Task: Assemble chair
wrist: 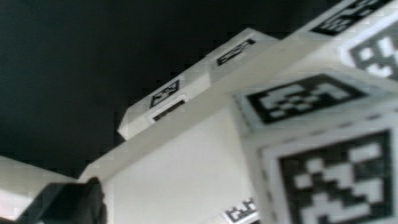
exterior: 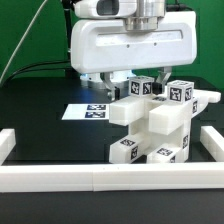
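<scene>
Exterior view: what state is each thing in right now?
White blocky plastic chair: partly assembled, standing on the table, not gripped.
Gripper: jaws open, just above the chair, holding nothing.
Flat white marker board: lying flat on the black table.
Low white border wall: lying along the table's edge.

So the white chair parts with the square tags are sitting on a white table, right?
Not quite: the table is black, not white, as the exterior view shows. The white chair parts with square tags do sit on it.
</scene>
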